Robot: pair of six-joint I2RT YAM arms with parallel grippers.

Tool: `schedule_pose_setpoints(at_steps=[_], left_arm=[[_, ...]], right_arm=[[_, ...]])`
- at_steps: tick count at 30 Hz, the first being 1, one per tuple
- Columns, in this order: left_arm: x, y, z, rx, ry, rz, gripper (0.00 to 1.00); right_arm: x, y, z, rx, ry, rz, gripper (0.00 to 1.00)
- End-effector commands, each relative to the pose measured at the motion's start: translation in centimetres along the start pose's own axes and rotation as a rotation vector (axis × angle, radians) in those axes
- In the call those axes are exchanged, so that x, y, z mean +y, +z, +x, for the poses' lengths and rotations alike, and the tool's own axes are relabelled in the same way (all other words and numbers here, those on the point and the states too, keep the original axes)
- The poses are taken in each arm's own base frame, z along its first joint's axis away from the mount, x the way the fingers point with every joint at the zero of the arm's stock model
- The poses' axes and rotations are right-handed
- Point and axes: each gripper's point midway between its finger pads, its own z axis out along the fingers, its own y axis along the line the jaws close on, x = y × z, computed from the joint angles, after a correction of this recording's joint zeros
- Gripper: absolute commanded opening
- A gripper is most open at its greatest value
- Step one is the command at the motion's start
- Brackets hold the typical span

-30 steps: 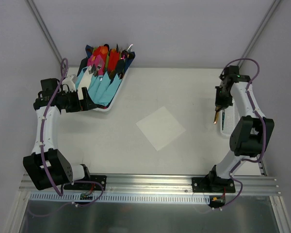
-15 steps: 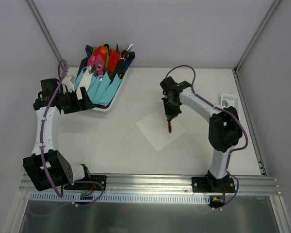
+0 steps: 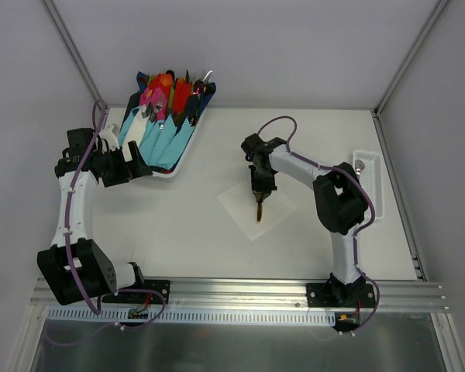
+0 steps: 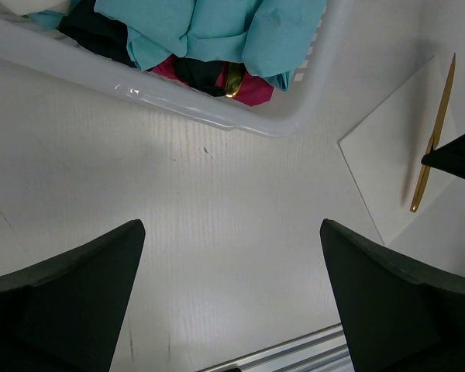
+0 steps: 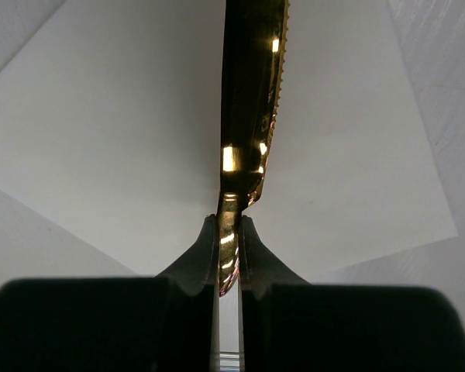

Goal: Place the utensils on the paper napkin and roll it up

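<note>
The golden knife (image 3: 259,209) is pinched by its handle between the nearly closed fingers of the right gripper (image 3: 260,192). It is held over the middle of the paper napkin (image 3: 236,200), which lies flat on the table (image 3: 201,232) with one corner toward the arms. This placement is judged to suit the rolling, since a utensil laid across the sheet's middle can be wrapped from a corner.

The left gripper (image 3: 136,164) is spread wide and holds nothing. It is kept just beside the white tray (image 3: 169,175) of blue-wrapped cutlery (image 3: 167,132), well apart from the napkin, presumably to keep out of the way. The second utensil, a spoon (image 3: 359,164), is seen in the slotted tray (image 3: 370,198) at the right edge, so that half of the placing is judged not yet done.

The layout is given from above, but not the knife's height. In the left wrist view, past that arm's own spread fingers (image 4: 77,302), the knife (image 4: 434,136) is shown with a thin shadow close beside it on the napkin (image 4: 387,155). This suggests it is low, though contact cannot be settled. Only the right wrist view shows the blade's serrated edge (image 5: 248,101) and the grip itself (image 5: 229,232).
</note>
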Motion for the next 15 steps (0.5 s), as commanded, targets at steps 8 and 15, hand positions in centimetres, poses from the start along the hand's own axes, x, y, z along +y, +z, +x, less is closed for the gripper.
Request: schedule_pose_setpoints(at_steps=[8, 15], left_arm=[[-0.2, -0.9, 0.1, -0.019, -0.017, -0.014, 0.99], [0.1, -0.8, 0.2, -0.016, -0.012, -0.028, 0.99]], right_arm=[[1.2, -0.3, -0.4, -0.007, 0.065, -0.048, 0.0], [0.7, 0.3, -0.8, 0.008, 0.067, -0.05, 0.0]])
